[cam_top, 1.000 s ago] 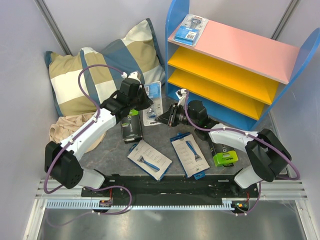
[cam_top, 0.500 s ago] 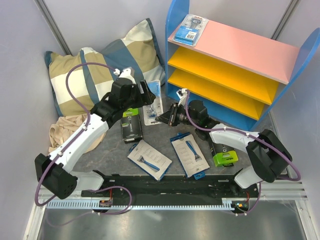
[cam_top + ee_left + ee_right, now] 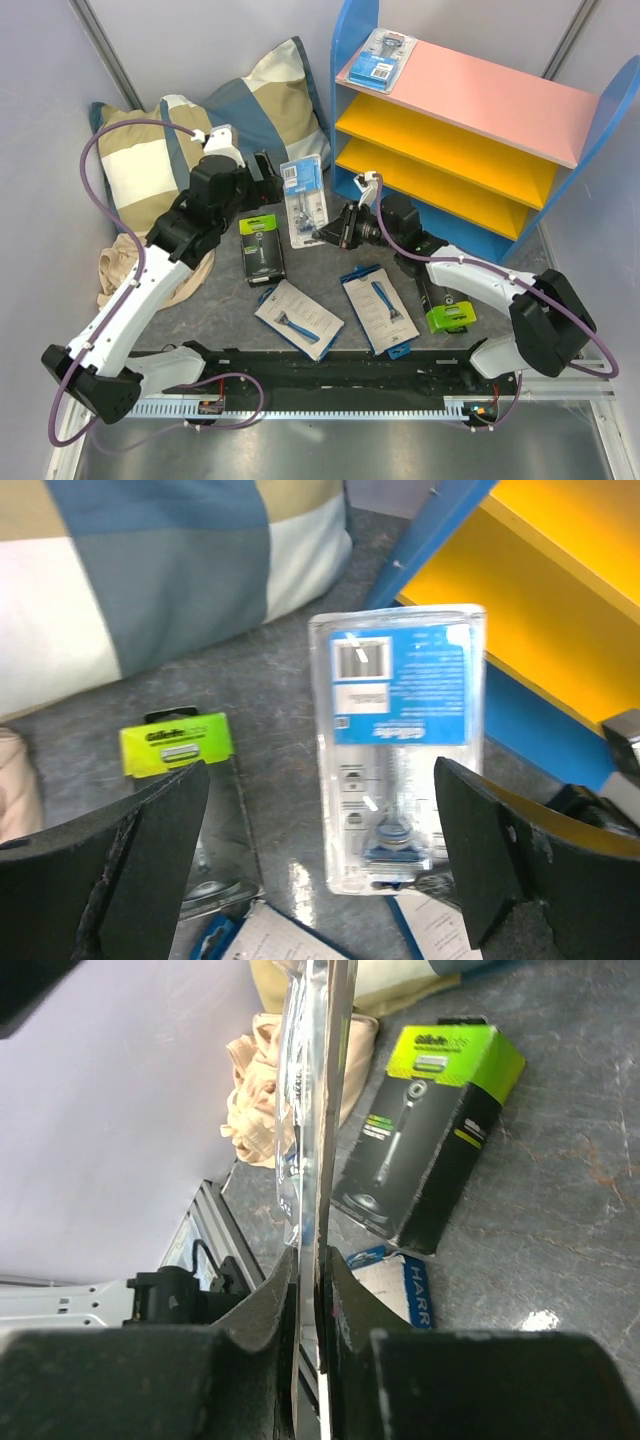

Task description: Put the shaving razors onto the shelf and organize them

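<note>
Left claw [image 3: 262, 178]: jaws spread wide, holding nothing; it hovers just beside the raised blister pack [image 3: 303, 198], with the pillow [image 3: 190, 130] behind it.
Right claw [image 3: 325, 237]: pinched narrow on the pack's lower edge, holding it upright above the table [image 3: 330, 275].
Room: a strip of grey table shows between the held pack and the shelf [image 3: 352, 60]'s blue side panel.
Shelf: far right of the table, with curved blue sides, a pink top board and two yellow boards; a second blister pack [image 3: 385, 55] lies at the pink board's left end.
Loose packs: a black-and-lime box [image 3: 262, 246] lies flat left of the held pack; two white boxes [image 3: 298, 318] lie near the front edge.
Hidden: another lime box [image 3: 447, 308] is partly under the right arm; the right wrist view shows the pack edge-on only.
Textures: clear plastic shell on a blue card, a checked fabric pillow and a crumpled beige cloth [image 3: 125, 262].
</note>
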